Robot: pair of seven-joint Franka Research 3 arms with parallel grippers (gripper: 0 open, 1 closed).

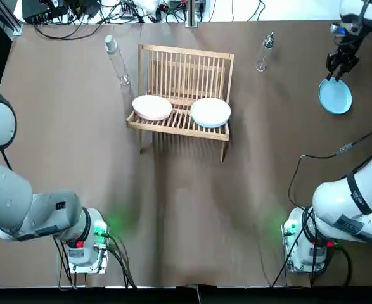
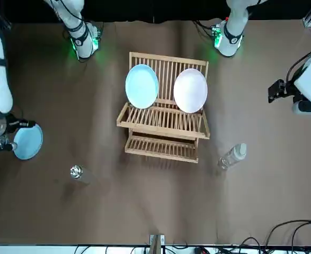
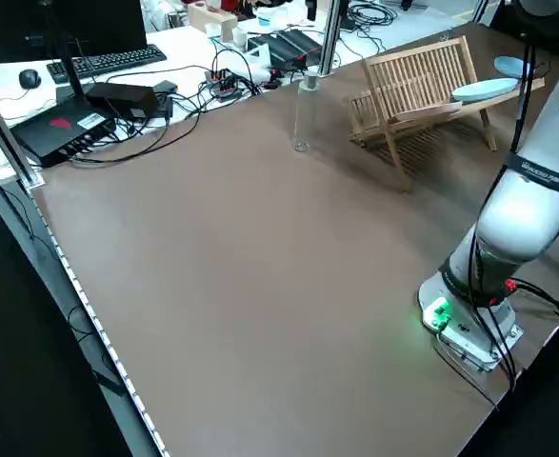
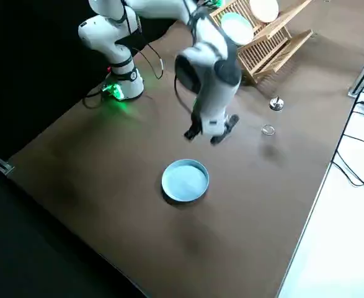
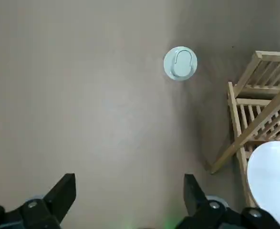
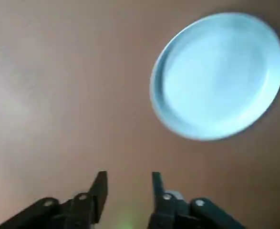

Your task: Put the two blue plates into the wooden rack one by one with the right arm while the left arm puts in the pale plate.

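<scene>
Two of three plates stand in the wooden rack (image 1: pixel 186 66) at the centre of the overhead frame: one blue plate (image 2: pixel 142 85) and the pale plate (image 2: pixel 190 91), side by side and leaning back against the slats, which hold them on edge. By that showing, the left arm's share looks done and the right arm's half done.

The second blue plate (image 1: pixel 335 97) lies flat on the brown table (image 1: pixel 192 209) at the far right edge of the overhead frame, well apart from the rack. The right gripper (image 1: pixel 338 69) hangs just above and beside it, toward the upper right corner; its fingers (image 6: pixel 100 188) are parted by a narrow gap and hold nothing. In its own wrist camera the plate sits off to the upper right rather than between the fingers, so the gripper appears poised short of the rim, though how high it stands over the plate is hard to judge. A flat plate offers only its edge, which likely explains the approach from the side.

The left gripper (image 5: pixel 129 181) is spread wide and empty, held off to the right of the front frame, clear of the rack. A clear bottle (image 1: pixel 117 60) stands upper left of the rack.
</scene>
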